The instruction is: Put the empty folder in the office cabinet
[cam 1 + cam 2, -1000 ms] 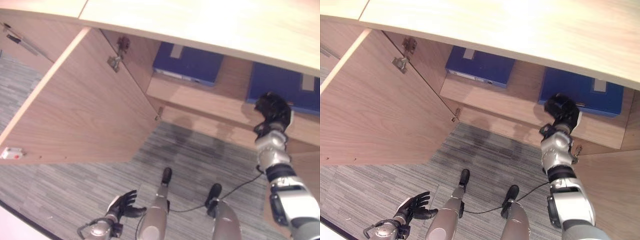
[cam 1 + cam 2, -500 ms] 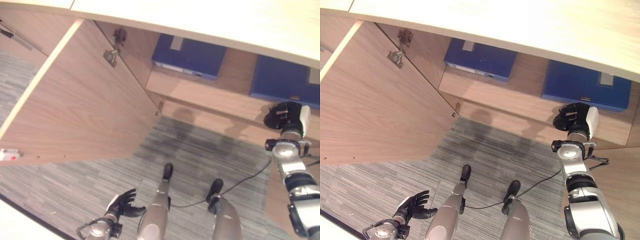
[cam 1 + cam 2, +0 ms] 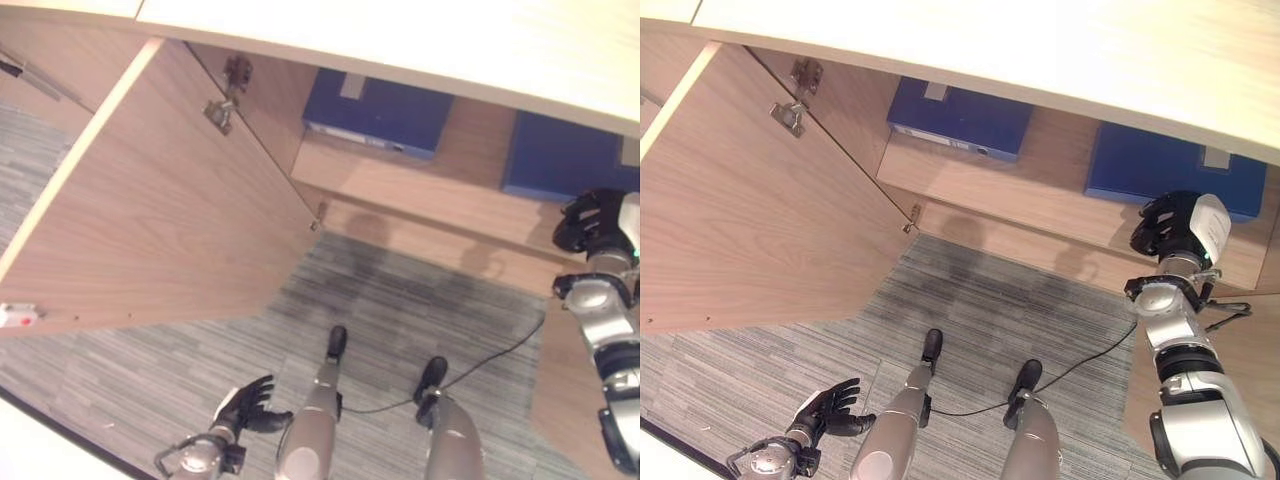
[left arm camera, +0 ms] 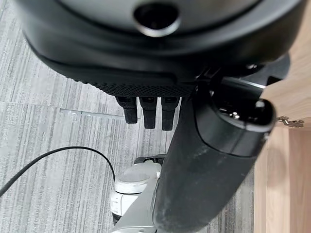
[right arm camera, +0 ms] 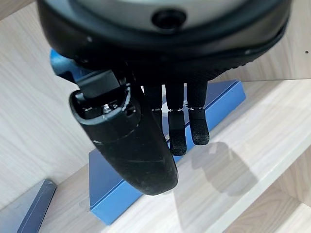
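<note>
Lying on the cabinet shelf [image 3: 1040, 205]: two blue folders [image 3: 960, 118].

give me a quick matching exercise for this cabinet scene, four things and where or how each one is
Things:
1. right hand
2. left hand
3. cabinet door
4. blue folders

States:
a. swung open
b. lying flat on the shelf
c. low, over the carpet
d. raised by the shelf, holding nothing

Pairs: 1-d, 2-c, 3-a, 4-b

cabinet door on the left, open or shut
Open. The cabinet door swings out wide on its hinge, baring the shelf where two blue folders lie flat.
</note>
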